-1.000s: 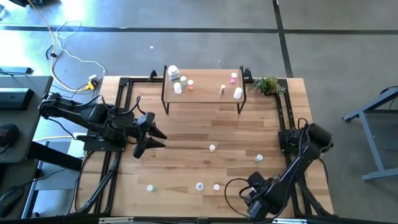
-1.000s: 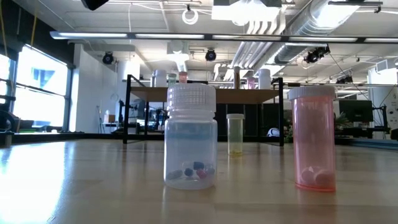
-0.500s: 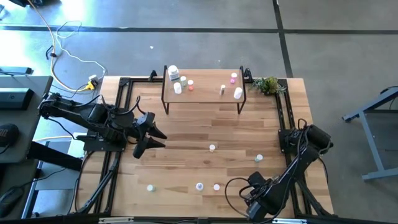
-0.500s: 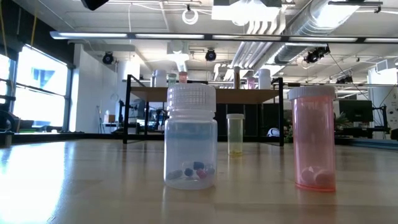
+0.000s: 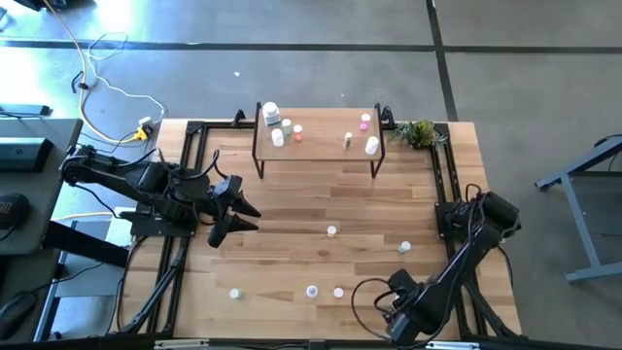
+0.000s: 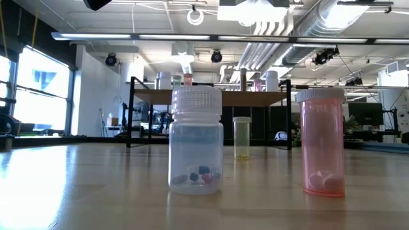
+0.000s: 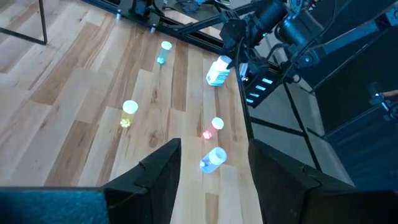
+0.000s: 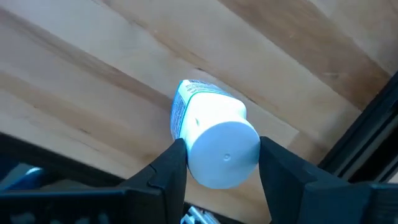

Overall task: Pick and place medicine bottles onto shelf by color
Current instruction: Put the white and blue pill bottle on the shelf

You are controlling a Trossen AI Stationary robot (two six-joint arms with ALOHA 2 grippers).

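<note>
Right wrist view puts your right pincer (image 8: 222, 163) closed on a white-capped bottle (image 8: 211, 134), its fingers (image 8: 169, 171) pressing either side of the cap end, body pointing away toward the surface (image 8: 93, 81). Judge it light, rigid and smooth; the slick cap could slip, so you would do better gripping lower on the labelled body. From above, that pincer (image 5: 394, 309) sits at the near right corner, well apart from the shelf (image 5: 321, 124) at the far edge. Your left pincer (image 5: 233, 209) hangs half-open and empty over the left side.
</note>
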